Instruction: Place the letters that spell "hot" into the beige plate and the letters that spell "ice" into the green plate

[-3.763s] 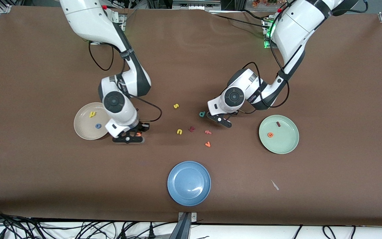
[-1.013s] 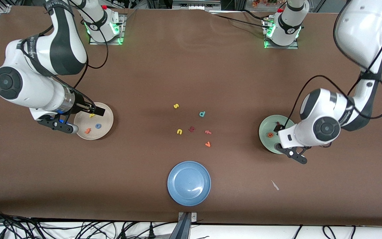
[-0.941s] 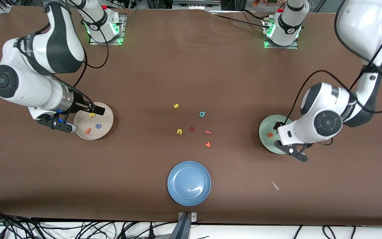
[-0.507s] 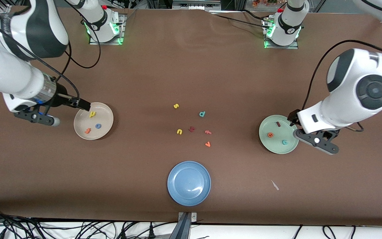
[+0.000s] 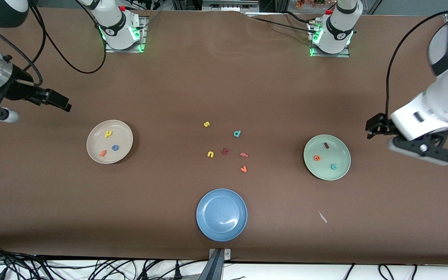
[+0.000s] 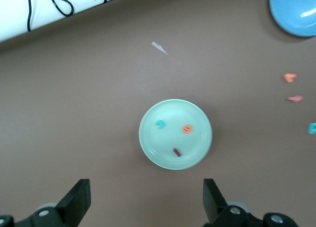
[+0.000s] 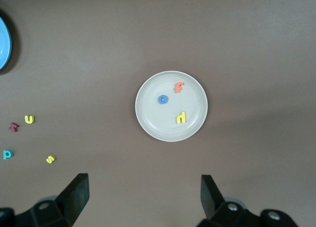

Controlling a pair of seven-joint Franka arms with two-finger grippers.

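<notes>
The beige plate (image 5: 119, 137) holds the yellow "h" (image 5: 108, 134), blue "o" (image 5: 115, 147) and orange "t" (image 5: 103, 153). In the green plate (image 5: 340, 152) lie the dark red "i" (image 5: 326, 145), orange "e" (image 5: 317, 158) and teal "c" (image 5: 334, 167). My right gripper (image 5: 56, 100) hangs open and empty, high over the bare table at the right arm's end; its wrist view shows the beige plate (image 7: 157, 122) under the right gripper (image 7: 143, 197). My left gripper (image 5: 377, 126) is open and empty over the left arm's end, with the green plate (image 6: 198, 144) seen past the left gripper (image 6: 145, 202).
A blue plate (image 5: 221, 214) sits near the front edge. Loose letters lie mid-table: yellow "s" (image 5: 206, 124), teal "d" (image 5: 237, 133), yellow "u" (image 5: 210, 154), a dark red letter (image 5: 224, 151), a salmon "f" (image 5: 244, 154), an orange "v" (image 5: 243, 169). A paper scrap (image 5: 322, 216) lies nearer the camera than the green plate.
Both arms have lifted and drawn away from their plates toward the table's ends. The orange "t" now lies in the beige plate and the teal "c" in the green plate.
</notes>
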